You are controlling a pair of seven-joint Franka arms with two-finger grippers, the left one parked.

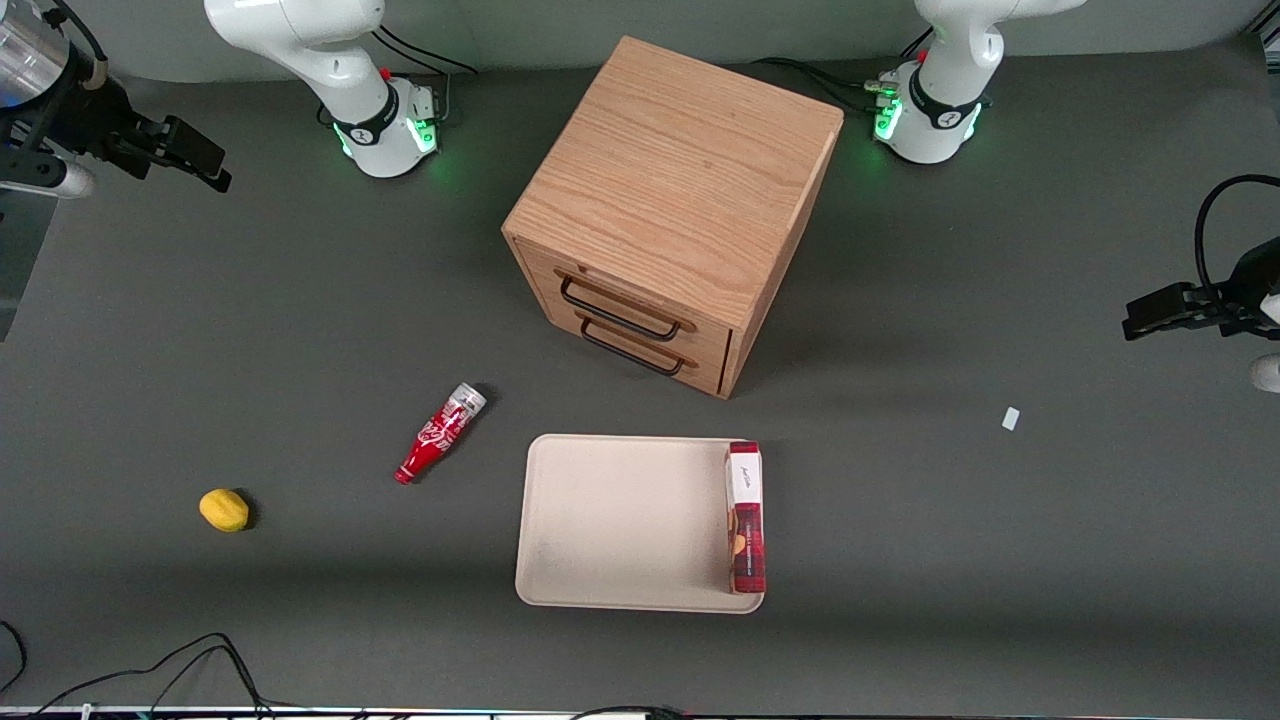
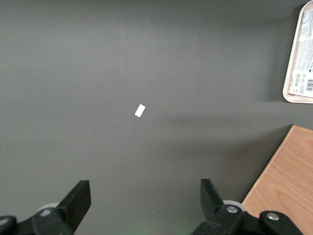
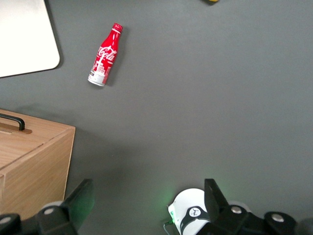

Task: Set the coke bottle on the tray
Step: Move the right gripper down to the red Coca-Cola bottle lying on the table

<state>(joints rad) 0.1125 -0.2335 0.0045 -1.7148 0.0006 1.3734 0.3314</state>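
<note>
Gripper [image 3: 146,208]: fingers spread wide, nothing between them; raised well above the table at the working arm's end, apart from every object.

Step in hand: judged to be the reach toward the bottle; no contact yet, task barely begun.

Doing it well: best to turn the wrist so the fingers close across the bottle's narrow width, not along its length; aim for the fat red body, not the thin neck or the rounded silver base; come straight down, since a round bottle lying on its side will likely roll if nudged by one finger first; lift clear of the low tray rim before moving over.

Coke bottle [image 1: 440,434] [image 3: 104,55]: lying on its side on the dark table, well below the gripper and well apart from it, nearer the front camera than the gripper; neck pointing toward the front camera, silver base toward the drawer cabinet.

Lemon [image 1: 224,510]: small yellow fruit, farther from the gripper than the bottle, away from the straight path to the tray.

Drawer cabinet [image 1: 672,210]: wooden, two dark handles, standing beside the bottle's route; worth keeping the arm clear of its corner.

Tray [image 1: 620,520]: farthest from the gripper, just beside the bottle, not touching it; red plaid box [image 1: 745,517] along its edge toward the parked arm, leaving bare surface nearest the bottle for the set-down.
</note>
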